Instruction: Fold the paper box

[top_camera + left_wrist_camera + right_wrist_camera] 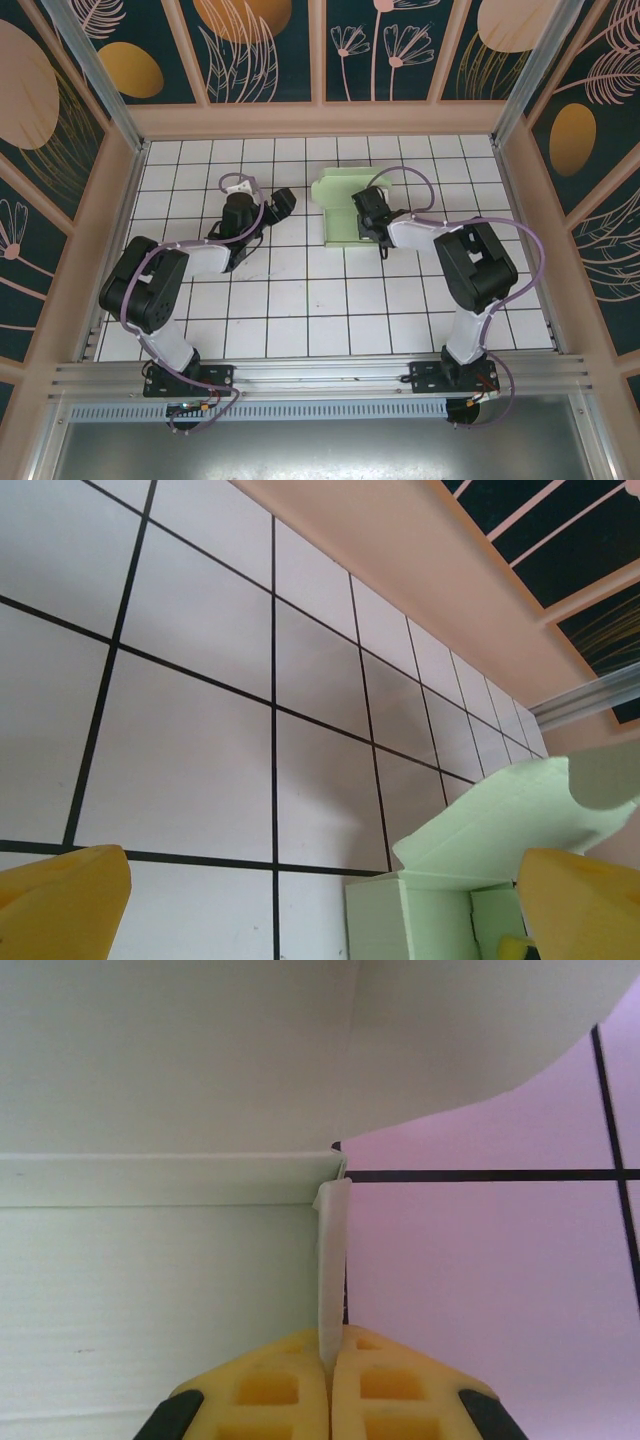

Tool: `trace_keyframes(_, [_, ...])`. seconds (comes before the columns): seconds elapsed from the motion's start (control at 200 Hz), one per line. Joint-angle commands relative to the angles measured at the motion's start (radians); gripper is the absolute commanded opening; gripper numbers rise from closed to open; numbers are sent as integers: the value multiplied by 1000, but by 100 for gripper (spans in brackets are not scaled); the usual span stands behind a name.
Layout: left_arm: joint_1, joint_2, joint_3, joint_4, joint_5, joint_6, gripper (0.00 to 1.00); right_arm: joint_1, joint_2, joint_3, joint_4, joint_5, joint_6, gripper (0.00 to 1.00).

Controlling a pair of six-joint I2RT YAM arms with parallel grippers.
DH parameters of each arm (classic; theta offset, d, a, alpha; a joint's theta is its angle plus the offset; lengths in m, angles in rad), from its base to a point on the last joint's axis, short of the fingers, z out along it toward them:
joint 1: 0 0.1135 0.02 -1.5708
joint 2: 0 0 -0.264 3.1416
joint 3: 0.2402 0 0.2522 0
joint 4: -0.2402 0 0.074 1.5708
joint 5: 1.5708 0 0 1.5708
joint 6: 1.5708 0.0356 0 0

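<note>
The paper box point(340, 200) is a pale mint-green card piece lying on the white tiled floor at the back middle, with one flap raised. My right gripper point(368, 222) rests on its right part. In the right wrist view that gripper point(330, 1345) is shut, its yellow fingers point(270, 1385) pinching a thin upright flap edge of the paper box point(150, 1260). My left gripper point(284, 203) hovers just left of the box, apart from it. Its yellow fingers point(60, 905) stand wide open in the left wrist view, and the paper box point(470, 875) lies ahead at the right with a flap tilted up.
A dark teal patterned wall in a pale wooden frame point(320, 120) closes the back of the tiled floor point(300, 300), with side walls left and right. An aluminium rail point(320, 375) carries both arm bases along the near edge. Bare tiles stretch between the arms.
</note>
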Motion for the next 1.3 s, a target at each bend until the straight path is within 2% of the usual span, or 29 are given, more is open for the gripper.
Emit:
trace_keyframes(0.0, [7, -21, 1, -9, -11, 25, 98, -5, 95, -33, -163, 95, 34, 0])
trace_keyframes(0.13, [7, -20, 5, -10, 4, 26, 98, -5, 58, -36, -148, 83, 43, 3])
trace_keyframes(0.345, [7, -17, 12, -16, 26, 36, 98, -5, -80, -81, -36, 29, 27, 29])
trace_keyframes(0.465, [7, -13, 16, -21, 36, 39, 99, -5, -122, -103, 0, 27, 27, 34])
trace_keyframes(0.801, [7, 0, 40, -39, 70, 90, 99, -5, -244, -156, 75, -44, -11, 57])
trace_keyframes(0.931, [7, -7, 68, -78, 93, 170, 99, -18, -337, -193, 140, -145, -65, 69])
trace_keyframes(1.036, [7, -31, 99, -133, 90, 262, 99, -69, -426, -233, 197, -285, -118, 74])
trace_keyframes(1.176, [7, -38, 180, -234, 91, 398, 99, -156, -512, -251, 212, -436, -197, 76])
trace_keyframes(1.291, [7, -24, 286, -355, 131, 530, 99, -205, -557, -244, 195, -492, -247, 77])
